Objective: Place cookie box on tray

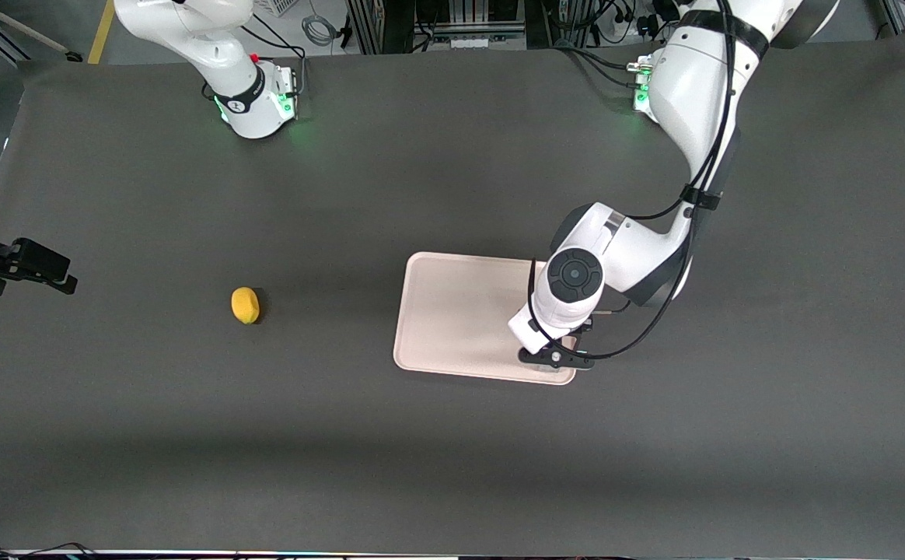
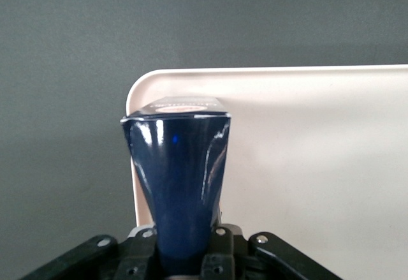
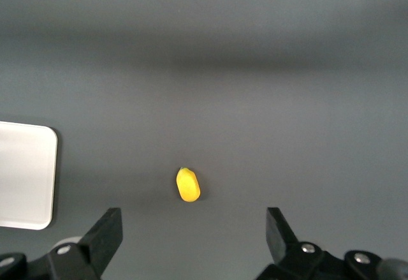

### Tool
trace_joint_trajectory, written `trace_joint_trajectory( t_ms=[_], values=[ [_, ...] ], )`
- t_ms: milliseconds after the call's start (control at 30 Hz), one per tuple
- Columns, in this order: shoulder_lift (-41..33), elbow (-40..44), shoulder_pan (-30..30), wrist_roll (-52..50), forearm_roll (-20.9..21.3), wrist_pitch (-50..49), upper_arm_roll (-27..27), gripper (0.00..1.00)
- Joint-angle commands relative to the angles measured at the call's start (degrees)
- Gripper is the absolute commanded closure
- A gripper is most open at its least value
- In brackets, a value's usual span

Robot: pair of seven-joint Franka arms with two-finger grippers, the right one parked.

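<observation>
the end effector is clamped on the dark navy cookie box, holding it over a rounded corner of the pale tray, lower right of centre in the front view. the print on the box's end face is unreadable. a yellow lemon-like object lies on the grey bench, toward the parked arm's end.

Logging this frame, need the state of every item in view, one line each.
cookie box: held in the fingers, over a corner of the tray, not released.
gripper: above the tray's corner nearest the front camera, shut on the cookie box.
tray: flat on the table, nothing lying on it.
yellow lemon-like object: on the table toward the parked arm's end, untouched.
</observation>
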Motion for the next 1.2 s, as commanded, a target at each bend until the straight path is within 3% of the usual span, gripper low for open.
trace_joint_trajectory(
  t_ms=[0,300,367,567,733,1167],
  values=[
    [-1.9,-2.1,0.0,-0.6,1.0,1.5,0.1,0.79],
    [-1.8,-2.8,0.0,-0.6,0.8,3.4,0.1,0.7],
    [-1.8,-3.0,0.1,-0.6,0.8,4.2,0.1,0.63],
    [-1.8,-3.1,0.3,-0.7,0.7,4.6,0.1,0.22],
    [-1.8,-3.1,0.3,-0.7,0.6,4.6,0.1,0.02],
    [-4.0,-2.1,2.3,3.1,0.2,3.7,0.1,0.0]
  ],
)
